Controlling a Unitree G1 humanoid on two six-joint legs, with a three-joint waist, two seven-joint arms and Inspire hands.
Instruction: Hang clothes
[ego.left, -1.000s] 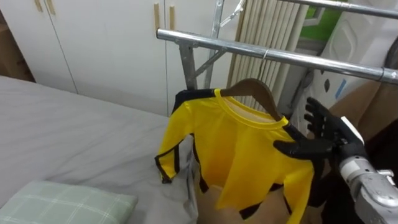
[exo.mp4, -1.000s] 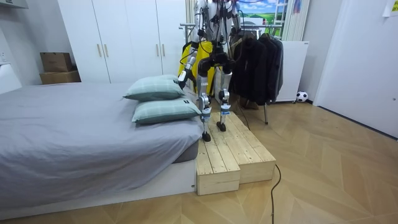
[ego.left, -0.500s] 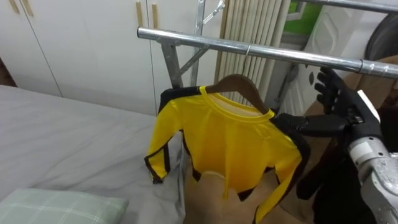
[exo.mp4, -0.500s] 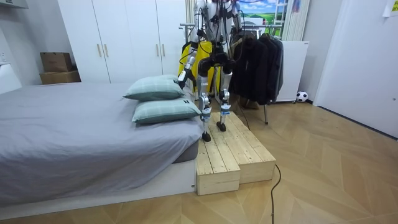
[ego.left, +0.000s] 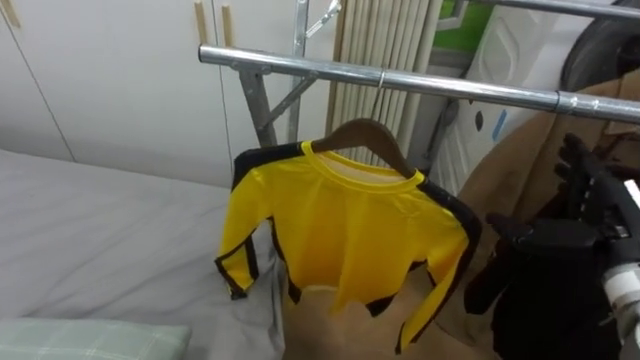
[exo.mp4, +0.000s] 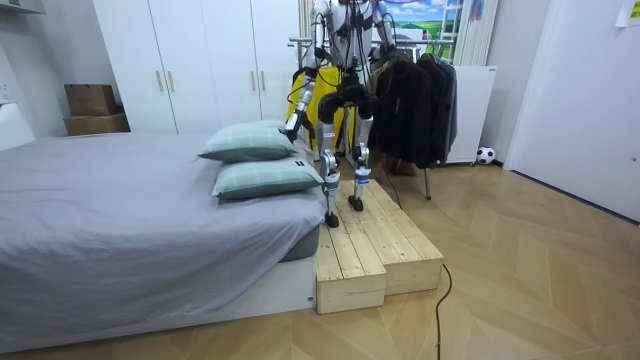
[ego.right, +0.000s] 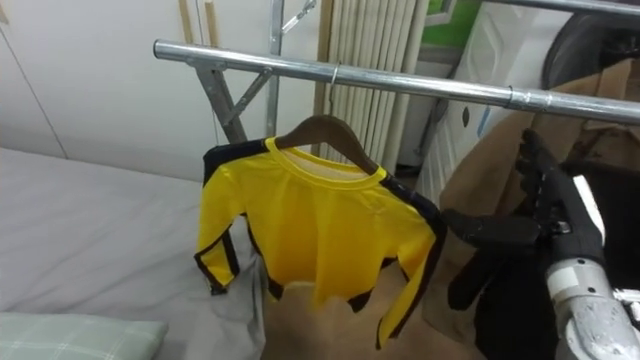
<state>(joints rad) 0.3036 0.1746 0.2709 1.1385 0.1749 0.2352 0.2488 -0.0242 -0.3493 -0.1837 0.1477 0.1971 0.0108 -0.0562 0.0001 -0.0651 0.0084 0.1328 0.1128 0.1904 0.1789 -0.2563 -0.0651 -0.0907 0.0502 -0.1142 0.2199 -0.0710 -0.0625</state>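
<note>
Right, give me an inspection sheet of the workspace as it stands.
Surface: metal rail, horizontal, beside the bed.
Job's things: yellow shirt on wooden hanger, hook over the rail.
Clutter: pillows on the bed; dark clothes further along the rail.
Hands: right hand open, beside the shirt's shoulder, holding nothing; left hand hangs at the robot's side.
Cables: nothing seen but the robot's own.
Surroundings: white wardrobe, curtain, wooden platform under the robot, cardboard boxes.
</note>
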